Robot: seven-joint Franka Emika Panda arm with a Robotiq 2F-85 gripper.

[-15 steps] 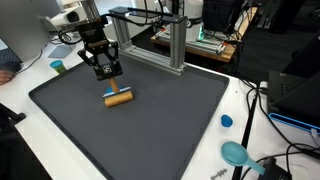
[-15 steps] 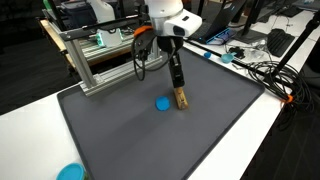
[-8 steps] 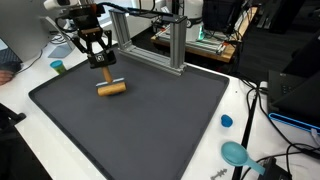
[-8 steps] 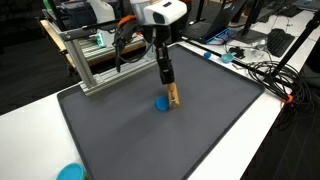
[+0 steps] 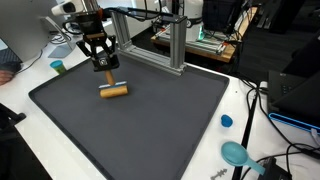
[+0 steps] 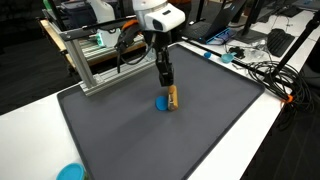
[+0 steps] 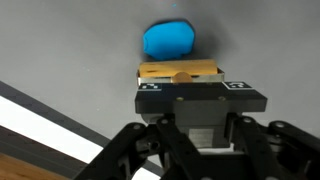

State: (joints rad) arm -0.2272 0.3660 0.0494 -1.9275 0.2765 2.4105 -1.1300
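My gripper [image 5: 105,71] hangs over the back part of the black mat [image 5: 160,125], seen in both exterior views. It is shut on the handle of a wooden roller [image 5: 113,90] that sticks out below the fingertips, low over the mat. From the opposite side, the gripper [image 6: 167,84] holds the wooden roller [image 6: 172,97] right beside a flat blue disc [image 6: 160,102] lying on the mat. In the wrist view the wooden roller [image 7: 178,72] sits at the gripper [image 7: 181,84], with the blue disc [image 7: 168,40] just beyond it. I cannot tell whether the roller touches the mat.
An aluminium frame [image 5: 172,45] stands along the mat's back edge, close behind the arm. A small teal cup [image 5: 58,67] sits off the mat near the gripper. A blue cap [image 5: 226,121], a teal scoop [image 5: 237,153] and cables lie on the white table beside the mat.
The gripper has carried the wooden roller a little way sideways, beside the blue disc. Over the last half second it has barely moved.
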